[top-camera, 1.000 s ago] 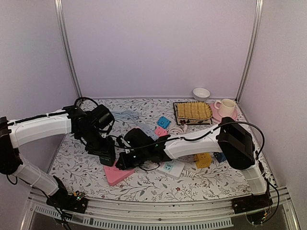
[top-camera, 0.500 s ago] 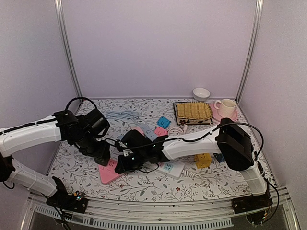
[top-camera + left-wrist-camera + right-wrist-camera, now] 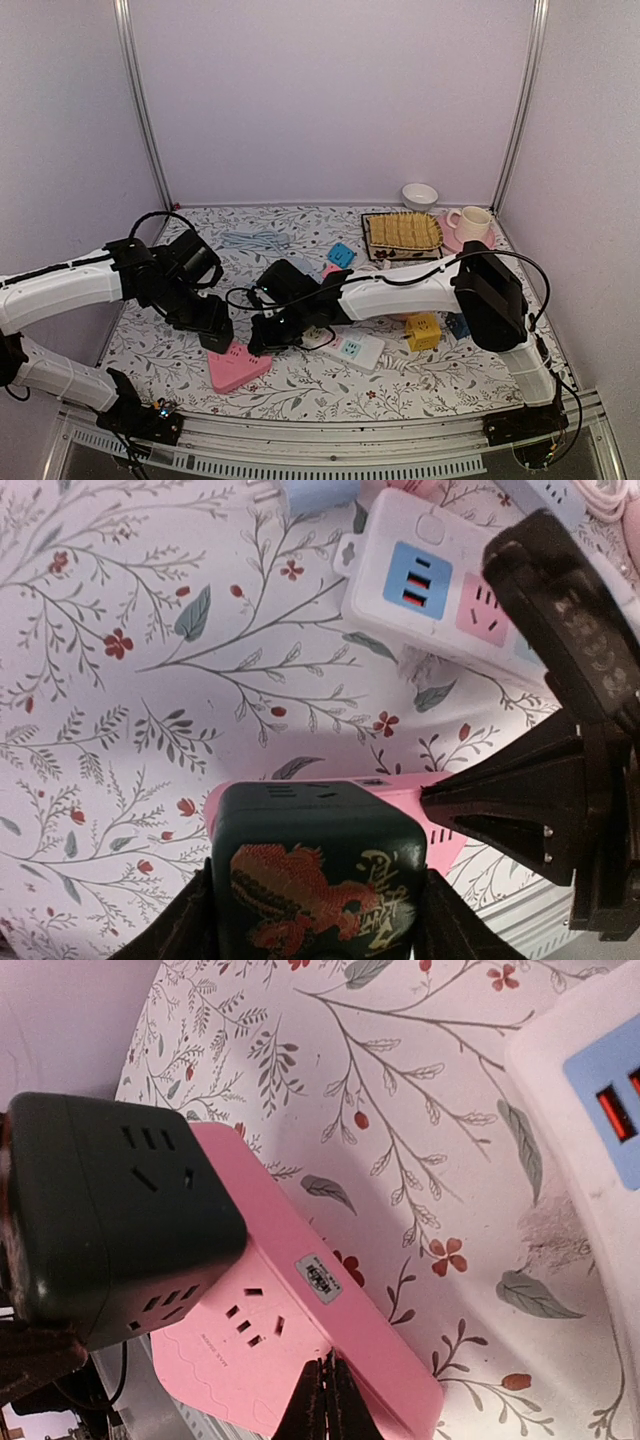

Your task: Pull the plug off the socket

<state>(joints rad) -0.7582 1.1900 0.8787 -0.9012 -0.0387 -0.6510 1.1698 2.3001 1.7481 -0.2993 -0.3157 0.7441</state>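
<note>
A dark cube plug [image 3: 318,880] with a red dragon print sits over the left end of the flat pink socket [image 3: 260,1290]. My left gripper [image 3: 318,910] is shut on the plug, one finger [image 3: 190,925] on each side. The frames do not show whether its prongs are in the socket. My right gripper [image 3: 322,1375] is shut, its tips pressed on the pink top face beside the slots. In the top view the socket [image 3: 238,366] lies near the front edge, with the left gripper [image 3: 212,335] and right gripper [image 3: 262,340] above it.
A white power strip [image 3: 352,350] lies just right of the socket. Beyond it are a yellow cube [image 3: 423,331], a blue socket [image 3: 341,254], a woven mat [image 3: 403,233], a cup [image 3: 471,222] and a white bowl [image 3: 419,194]. A pale blue strip [image 3: 250,241] lies at the back left.
My left gripper with the plug has shifted left and toward the near edge. The pink socket has turned slightly under it. The right gripper's tips stay on the socket.
</note>
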